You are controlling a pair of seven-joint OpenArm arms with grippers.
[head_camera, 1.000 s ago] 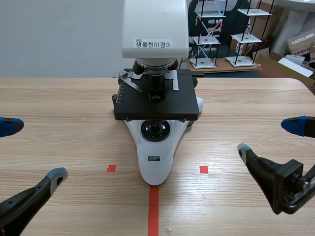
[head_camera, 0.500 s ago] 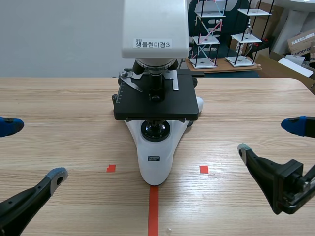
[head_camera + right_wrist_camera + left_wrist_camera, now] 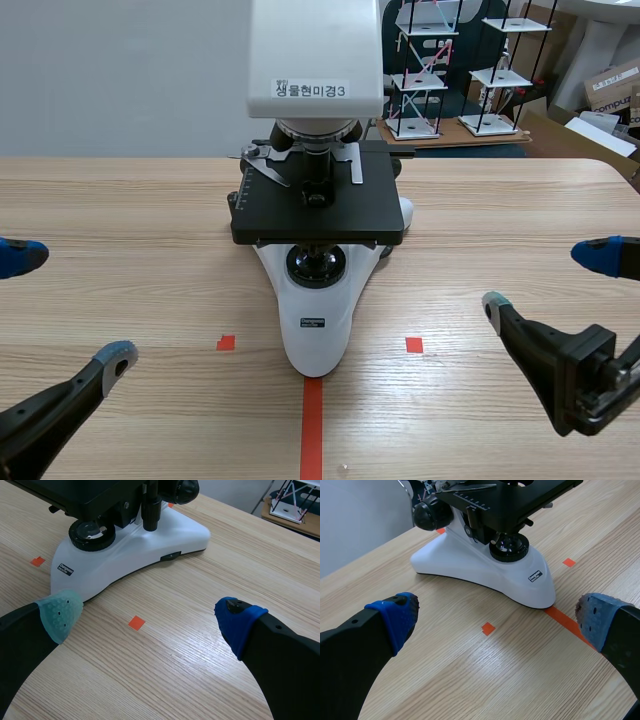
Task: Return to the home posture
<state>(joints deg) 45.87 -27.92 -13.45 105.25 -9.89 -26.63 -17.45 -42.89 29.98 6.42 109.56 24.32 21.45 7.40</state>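
Both sides mirror each other. The black left gripper (image 3: 68, 305), at the lower left of the frame, and the black right gripper (image 3: 547, 280), at the lower right, have their fingers spread wide and hold nothing. Each is well apart from the white-and-black laboratory microscope (image 3: 316, 330) standing mid-frame on the pale wooden tabletop (image 3: 140, 210). Judged from this low, symmetric, empty stance, which leaves the instrument clear, the home posture appears essentially reached.
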